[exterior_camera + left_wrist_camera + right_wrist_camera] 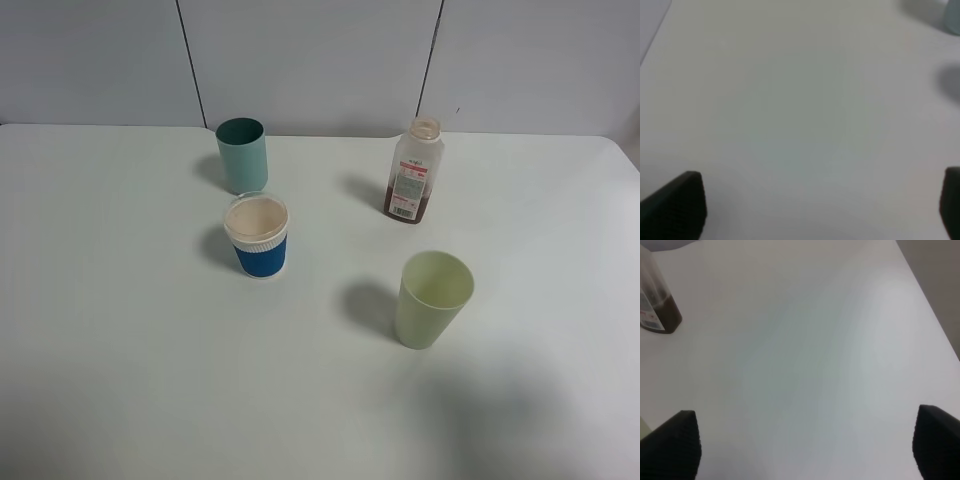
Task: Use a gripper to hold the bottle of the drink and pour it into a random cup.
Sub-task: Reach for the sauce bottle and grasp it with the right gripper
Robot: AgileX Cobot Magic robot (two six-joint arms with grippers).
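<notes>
The right gripper (804,440) hangs over the bare white table (805,340) with its black jaws spread wide and nothing between them. The left gripper (812,202) is likewise wide open and empty above a blank stretch of tabletop. Neither arm reaches into the high camera's view, so the job looks to be at its very start: no grasp made, nothing lifted, nothing poured. The bottle (413,172) stands upright near the far edge on the right-hand side, well apart from both grippers. The right wrist camera catches only its lower part at the edge of its picture (657,305). The brown drink (408,205) sits low in the bottle, filling about the bottom third. The blue-sleeved cup (257,237) waits near the middle of the table, just in front of the teal cup (242,154). It looks empty, as does the yellow-green cup (433,298) nearer the camera on the right. Everything is therefore left to do: reach the bottle, close on it, carry it to a cup and tip it. Whether the bottle's wide neck is capped is hard to make out from above. The left wrist picture is soft and shows only a pale blur and a shadow at one edge, too vague to name. How high either gripper hangs above the table cannot be told.
</notes>
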